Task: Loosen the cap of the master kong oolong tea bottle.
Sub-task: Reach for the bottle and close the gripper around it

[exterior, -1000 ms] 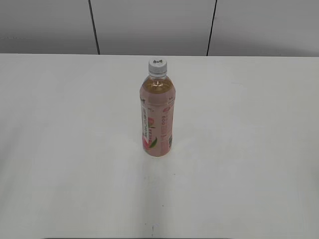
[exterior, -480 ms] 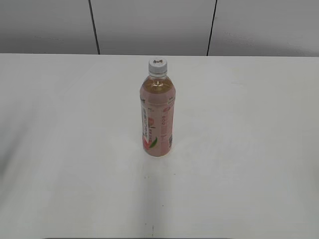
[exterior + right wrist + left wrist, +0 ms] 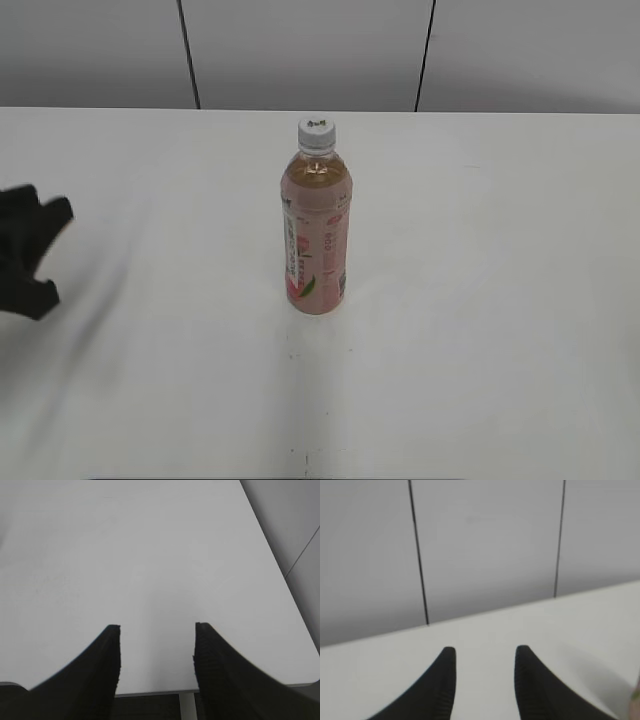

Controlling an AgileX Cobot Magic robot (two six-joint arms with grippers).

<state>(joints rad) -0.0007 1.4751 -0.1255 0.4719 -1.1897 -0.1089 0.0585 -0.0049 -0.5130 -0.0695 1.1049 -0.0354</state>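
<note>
In the exterior view, the master kong oolong tea bottle point(image 3: 314, 232) is standing upright near the middle of the white table point(image 3: 480, 330), alone and untouched, which is leaving both its body and its top free to be reached from either side. It is holding amber tea up to the shoulder, with only a small clear gap under the neck, and the pink label is wrapping most of its lower body. The cap point(image 3: 315, 134) is sitting square on the neck, white with a small dark mark on top, and it is looking fully screwed down, so I judge the loosening as not yet begun. At the far left edge the left gripper point(image 3: 50, 250) is showing as a dark blurred shape with its fingers spread, well apart from the bottle; the right gripper is not appearing in this view. In the left wrist view, the left gripper point(image 3: 485, 655) is pointing across the table toward the grey panelled wall point(image 3: 485, 545), its two dark fingers standing apart with nothing between them; a sliver of pink at the lower right edge is probably the bottle, too thin to be sure. In the right wrist view, the right gripper point(image 3: 156, 628) is hanging over bare table near its front edge, fingers likewise apart and empty. Judging from this, one arm will likely need to steady the body while the other is turning the cap.
</note>
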